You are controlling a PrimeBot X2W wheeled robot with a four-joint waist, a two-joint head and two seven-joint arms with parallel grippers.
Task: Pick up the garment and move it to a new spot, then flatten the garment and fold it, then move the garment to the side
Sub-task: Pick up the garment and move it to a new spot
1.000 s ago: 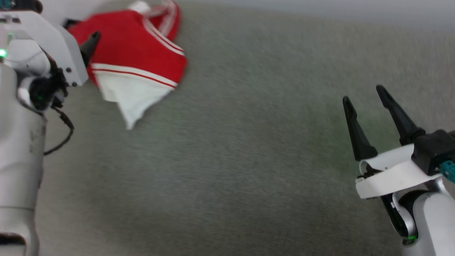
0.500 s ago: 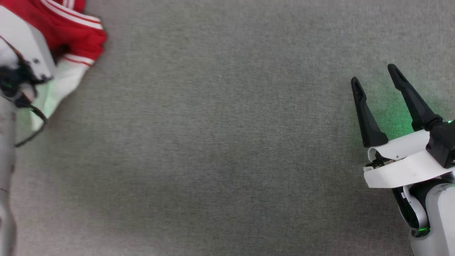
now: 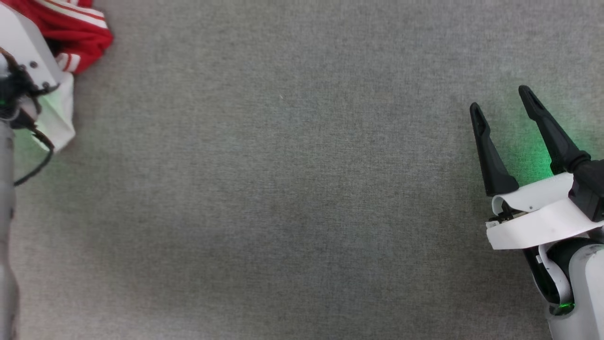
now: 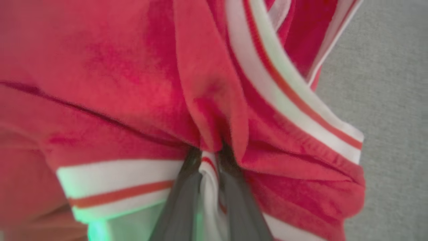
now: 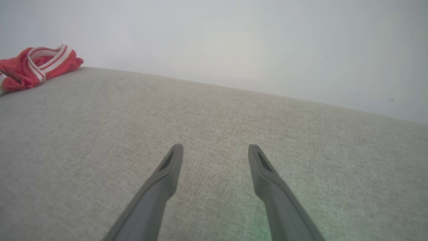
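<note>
Left wrist view puts the left gripper (image 4: 211,158) right against the shirt (image 4: 117,83). Its two dark fingers are pinched together on a narrow fold where the white-and-red striped trim meets the red body, and cloth bulges on either side of them. From the head view the shirt is a crumpled heap at the far left of the grey surface (image 3: 292,189), partly hidden by the left arm, with a white sleeve spilling toward the near side. The right gripper (image 3: 501,101) is over bare surface at the right, well apart from the shirt, its fingers spread and holding nothing.

The step in hand looks like the pick-up that begins the move to a new spot. The pinch seems to catch only a thin ridge of cloth, so the lift should go straight up and slowly, with an eye on whether the fold slips from between the fingers. Because the shirt is bunched, much of it will likely hang below the grip. The arm needs enough height for the sleeve and hem to clear the surface before travelling right, or they will drag and twist. The open middle of the surface is the obvious place to set the shirt down, where both grippers can reach it for flattening.
</note>
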